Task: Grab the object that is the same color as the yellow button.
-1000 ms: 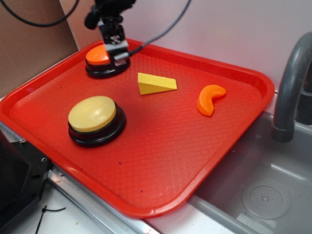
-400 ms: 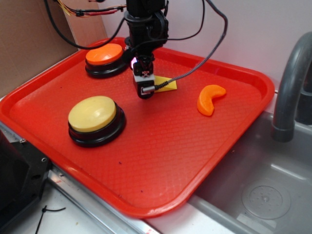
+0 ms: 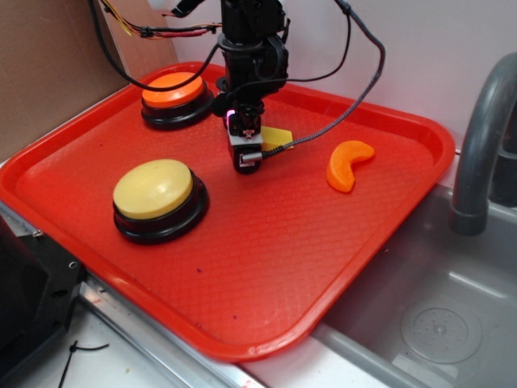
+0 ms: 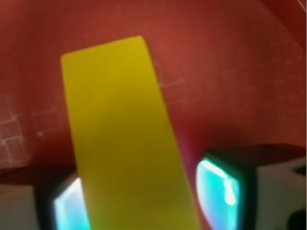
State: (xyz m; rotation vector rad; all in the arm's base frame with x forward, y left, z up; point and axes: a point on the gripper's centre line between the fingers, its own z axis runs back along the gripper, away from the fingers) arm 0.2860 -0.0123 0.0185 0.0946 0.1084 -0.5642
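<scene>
My gripper (image 3: 246,158) straddles the smooth yellow wedge (image 4: 127,139), jaws apart on either side; waffle-textured red tray (image 3: 266,267) beside a grey sink (image 3: 436,315).

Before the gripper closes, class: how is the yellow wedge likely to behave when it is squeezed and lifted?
The yellow wedge looks solid with crisp edges, so probably stiff. Its smooth sloped faces might let it slip from the gripper if squeezed across the taper. It lies flat on the red tray, so it should slide, not roll.

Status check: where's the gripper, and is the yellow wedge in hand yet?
Gripper down over wedge, fingers straddling it, not closed. Wedge on tray. Nothing blocking.
</scene>
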